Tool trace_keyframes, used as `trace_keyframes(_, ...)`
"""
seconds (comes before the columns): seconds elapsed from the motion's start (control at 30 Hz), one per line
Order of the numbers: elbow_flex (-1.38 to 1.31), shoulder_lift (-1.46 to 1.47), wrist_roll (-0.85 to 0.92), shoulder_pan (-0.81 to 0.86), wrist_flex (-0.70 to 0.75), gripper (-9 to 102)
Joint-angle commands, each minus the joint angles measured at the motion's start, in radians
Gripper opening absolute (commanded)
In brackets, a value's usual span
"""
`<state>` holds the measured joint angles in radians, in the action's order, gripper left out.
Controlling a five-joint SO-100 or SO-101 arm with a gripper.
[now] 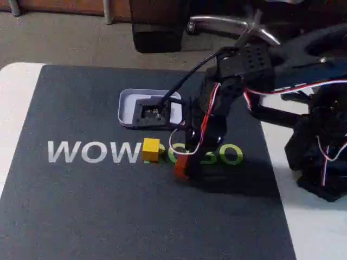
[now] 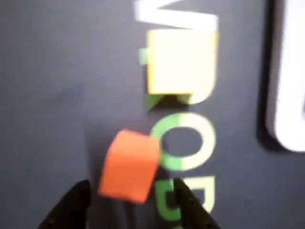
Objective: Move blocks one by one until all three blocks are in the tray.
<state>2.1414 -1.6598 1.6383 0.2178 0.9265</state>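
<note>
A black robot arm reaches over a dark grey mat printed with large white and green letters, which lies on a white counter [image 1: 16, 103]. The arm's end effector [image 1: 187, 165], a black two-finger claw, is lowered to the mat, and in the wrist view the end effector [image 2: 131, 202] shows its two dark fingertips spread apart with the small matte orange cube [image 2: 128, 164] sitting just ahead of the gap, partly between the tips; the tips do not appear to be pressing on it, so it looks lined up for a grasp, not yet pinched. In the fixed view the orange cube [image 1: 181, 165] sits on the mat right at the end effector. The small matte yellow cube [image 1: 151, 150] rests on the lettering just beside the end effector, to its left in the fixed view, and in the wrist view the yellow cube [image 2: 182, 62] lies farther ahead of the fingertips, beyond the orange one. The shallow pale lavender-white tray with a raised rim [image 1: 126, 105] sits farther back on the mat, behind the end effector; the arm's dark wrist camera mount hangs over it. A purple cube cannot be made out. By this reading, the yellow and orange cubes remain to be carried to the tray.
</note>
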Motion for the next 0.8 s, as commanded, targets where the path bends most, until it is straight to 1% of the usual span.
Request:
trace_keyframes(0.0,-0.012,0.011,0.005,0.003,-0.023,20)
trace_keyframes(0.1,-0.012,0.035,0.011,0.0,-0.038,19)
trace_keyframes(0.13,-0.012,0.043,0.014,-0.002,-0.041,17)
trace_keyframes(0.17,-0.012,0.051,0.015,-0.002,-0.048,14)
trace_keyframes(0.27,-0.012,0.061,0.006,-0.002,-0.063,-8)
trace_keyframes(0.4,-0.012,0.015,-0.028,0.002,-0.063,-8)
trace_keyframes(0.57,-0.035,-0.143,-0.167,0.006,-0.08,-8)
trace_keyframes(0.67,-0.103,-0.206,-0.284,0.038,-0.084,-8)
trace_keyframes(0.77,-0.163,-0.229,-0.328,0.089,-0.083,-8)
